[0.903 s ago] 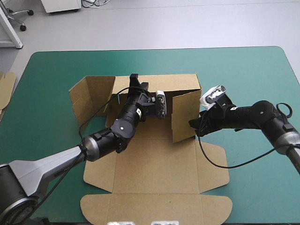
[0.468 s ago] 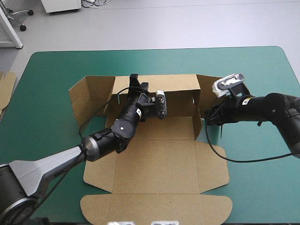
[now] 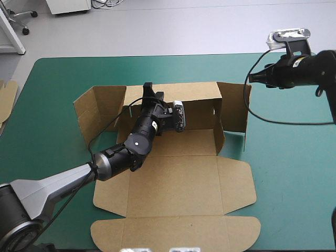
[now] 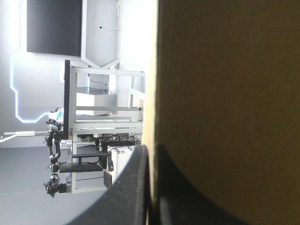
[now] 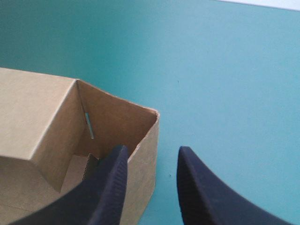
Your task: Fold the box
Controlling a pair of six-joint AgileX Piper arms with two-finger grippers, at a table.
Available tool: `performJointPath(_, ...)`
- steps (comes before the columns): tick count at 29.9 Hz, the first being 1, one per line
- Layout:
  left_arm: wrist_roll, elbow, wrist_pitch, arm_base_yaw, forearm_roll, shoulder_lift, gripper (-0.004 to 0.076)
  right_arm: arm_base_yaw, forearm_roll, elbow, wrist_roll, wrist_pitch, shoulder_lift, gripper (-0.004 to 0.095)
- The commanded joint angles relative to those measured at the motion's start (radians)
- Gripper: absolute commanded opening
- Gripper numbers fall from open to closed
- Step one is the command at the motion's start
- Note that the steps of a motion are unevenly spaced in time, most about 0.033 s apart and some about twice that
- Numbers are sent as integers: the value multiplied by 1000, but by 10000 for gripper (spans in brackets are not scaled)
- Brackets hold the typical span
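The brown box (image 3: 178, 173) lies as a cut sheet on the teal-green cover, its back wall (image 3: 197, 93) raised and its lid flat toward the front. My left gripper (image 3: 149, 90) (image 4: 151, 151) is shut on the top edge of the back wall, the board (image 4: 225, 93) filling the view beside its fingers. The right side flap (image 3: 234, 107) stands swung outward past the wall's end. My right gripper (image 3: 253, 79) (image 5: 151, 153) hangs open above that corner (image 5: 117, 117), apart from the board.
An edge of more brown board (image 3: 6, 97) shows at the table's left edge. The left side flap (image 3: 97, 107) stands angled outward. Bare teal-green cover (image 3: 294, 173) lies right of the box.
My right gripper has left the right side flap and risen toward the far right. The flap has swung from folded inward to outward. The left arm has stayed put.
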State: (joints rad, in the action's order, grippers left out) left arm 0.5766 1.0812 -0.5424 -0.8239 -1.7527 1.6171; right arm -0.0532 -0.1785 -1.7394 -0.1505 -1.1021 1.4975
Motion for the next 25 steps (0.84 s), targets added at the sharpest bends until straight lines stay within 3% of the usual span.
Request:
performJointPath(1,23,20,-53,-3,-10,-39,-15,66,-108,-145,-53,-44,96,319)
performJointPath(14,9,20,-72,-3,-12,-39,-15,108,-218,-345,-56,-51,445,319)
performJointPath(25,9,20,-78,-3,-12,-39,-15,104,-357,-333,-139,-146,481,319)
